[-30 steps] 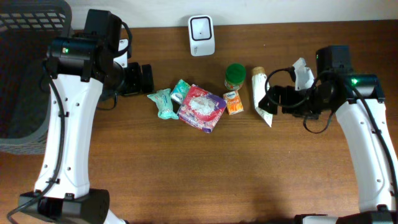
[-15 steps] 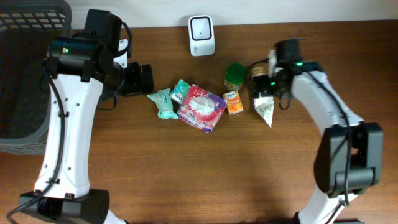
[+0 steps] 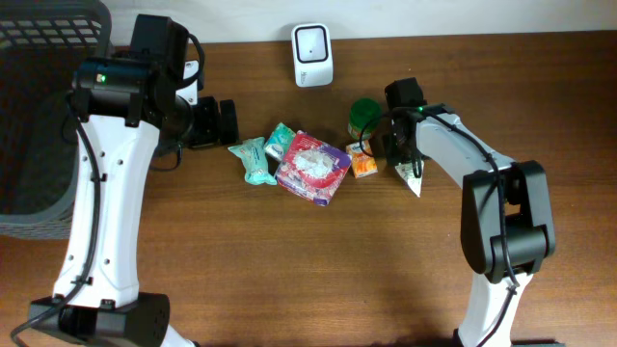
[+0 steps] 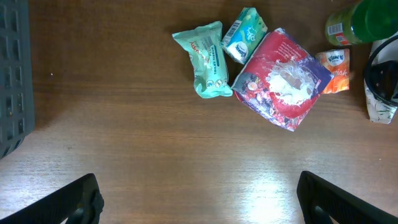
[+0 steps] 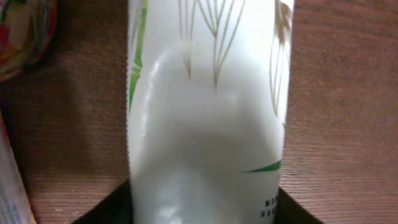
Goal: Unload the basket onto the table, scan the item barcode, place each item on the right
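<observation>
Your right gripper is down over the white tube, which lies flat on the worktop on the right-arm side of the red-and-purple packet, just past the small orange carton that sits against that packet's edge. In the right wrist view the tube fills the middle of the frame from top to bottom, and the dark fingers show only as two wedges at the bottom corners, one close against each flank of the tube. The jaws stand narrow around it, but you cannot tell whether they are actually pinching it or only bracketing it. The tube's crimped end sticks out from under the gripper on the near side. Your left gripper hangs well apart from the packet on its left-arm side. Its jaws are spread wide, with only bare wood between them, touching nothing. Two teal packs lie just beside the packet on that side. The green-lidded jar stands just behind the packet, and the white scanner stands farther back.
</observation>
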You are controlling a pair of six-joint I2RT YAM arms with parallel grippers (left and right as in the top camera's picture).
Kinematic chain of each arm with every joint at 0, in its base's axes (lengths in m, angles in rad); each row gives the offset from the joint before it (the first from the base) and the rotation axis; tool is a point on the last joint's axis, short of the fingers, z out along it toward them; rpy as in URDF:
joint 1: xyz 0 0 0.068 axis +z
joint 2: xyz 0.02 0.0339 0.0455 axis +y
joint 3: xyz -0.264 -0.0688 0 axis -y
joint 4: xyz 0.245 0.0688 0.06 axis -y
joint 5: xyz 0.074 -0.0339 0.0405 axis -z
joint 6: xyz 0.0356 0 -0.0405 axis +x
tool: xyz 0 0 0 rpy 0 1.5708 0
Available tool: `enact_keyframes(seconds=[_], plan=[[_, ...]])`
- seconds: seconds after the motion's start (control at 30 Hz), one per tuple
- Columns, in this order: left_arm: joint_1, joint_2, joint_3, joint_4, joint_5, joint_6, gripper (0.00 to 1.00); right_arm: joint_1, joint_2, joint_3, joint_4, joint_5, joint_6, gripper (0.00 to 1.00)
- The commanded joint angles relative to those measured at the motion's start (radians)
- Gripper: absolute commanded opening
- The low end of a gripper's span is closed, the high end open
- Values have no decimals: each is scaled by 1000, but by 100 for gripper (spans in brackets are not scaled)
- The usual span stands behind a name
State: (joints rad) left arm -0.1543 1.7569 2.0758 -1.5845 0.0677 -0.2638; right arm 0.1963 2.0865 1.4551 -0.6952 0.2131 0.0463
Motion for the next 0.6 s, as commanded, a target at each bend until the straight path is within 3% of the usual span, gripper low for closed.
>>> enact_keyframes(seconds=[0.0, 0.13, 0.27, 0.43, 0.57], plan=[[-2, -1, 2, 1, -4, 15, 99, -7, 0, 13, -16, 9, 6, 32], [-2, -1, 2, 1, -4, 15, 99, -73, -6, 133, -189, -13, 40, 19], [11, -1, 2, 2, -4, 15, 99, -195, -6, 209, -309, -315, 36, 19], [13, -1, 2, 1, -4, 15, 99, -247, -5, 199, -335, -336, 35, 75], [13, -1, 2, 1, -4, 15, 99, -243, -4, 198, -322, -333, 40, 75]])
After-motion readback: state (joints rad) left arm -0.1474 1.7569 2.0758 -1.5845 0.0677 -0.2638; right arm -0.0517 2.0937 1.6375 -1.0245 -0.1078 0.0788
